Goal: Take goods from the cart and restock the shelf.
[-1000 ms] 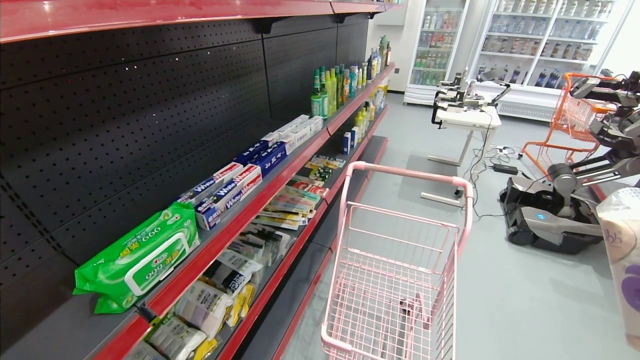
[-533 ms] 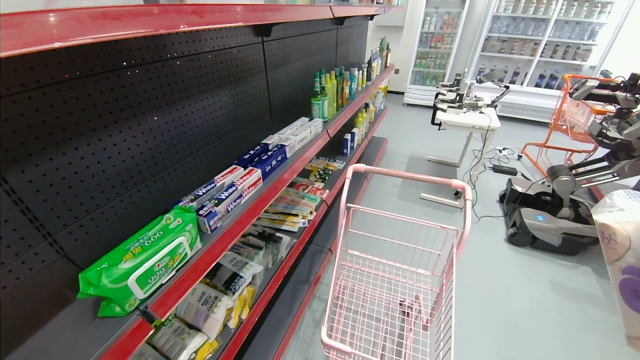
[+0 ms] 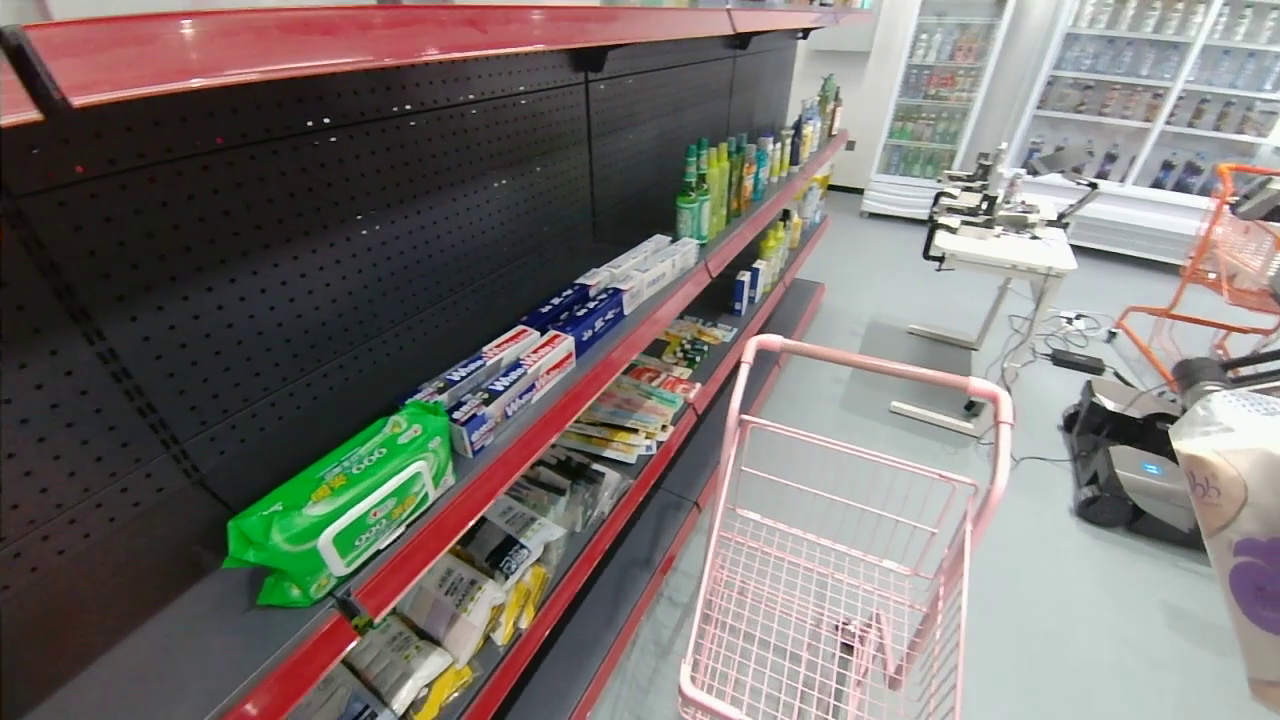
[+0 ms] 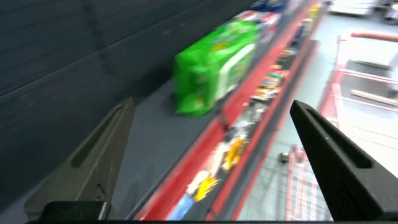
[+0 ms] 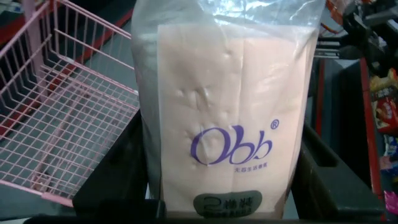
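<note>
Pink wire cart point(image 3: 850, 560) stands on floor beside shelf point(image 3: 520, 460). Middle shelf board holds green wipes pack point(image 3: 345, 505) lying flat, then toothpaste boxes point(image 3: 510, 375), then bottles point(image 3: 715, 185) farther along. Lower board holds small packets point(image 3: 470, 590). Right gripper point(image 5: 227, 168) clamps tissue pack point(image 5: 230, 118) from both sides. Pack upright, in air to right of cart, well apart from shelf. Left gripper point(image 4: 208, 118) is held level, short of green wipes pack, fingers spread wide, released.
</note>
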